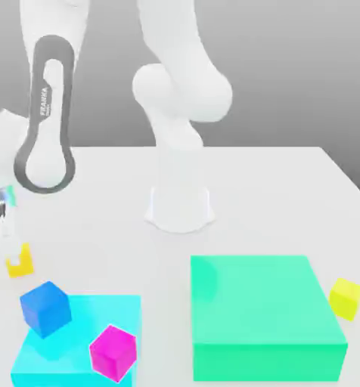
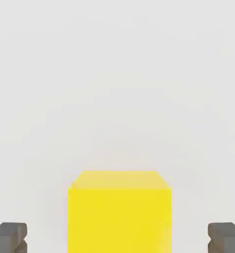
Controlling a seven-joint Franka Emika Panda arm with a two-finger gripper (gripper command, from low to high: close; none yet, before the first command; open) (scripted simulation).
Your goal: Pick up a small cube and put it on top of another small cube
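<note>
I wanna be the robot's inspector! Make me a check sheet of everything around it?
Surface: pale table.
Job's things: one small yellow cube below the gripper; another small yellow cube beside the green block.
Clutter: green block; blue cube and magenta cube at the cyan block.
Gripper: open, not touching the cube.
Cables: nothing seen.
Surroundings: grey backdrop.

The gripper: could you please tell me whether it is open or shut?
Open: the gripper's fingers stand wide apart, with bare gaps between them and the yellow cube.
</note>
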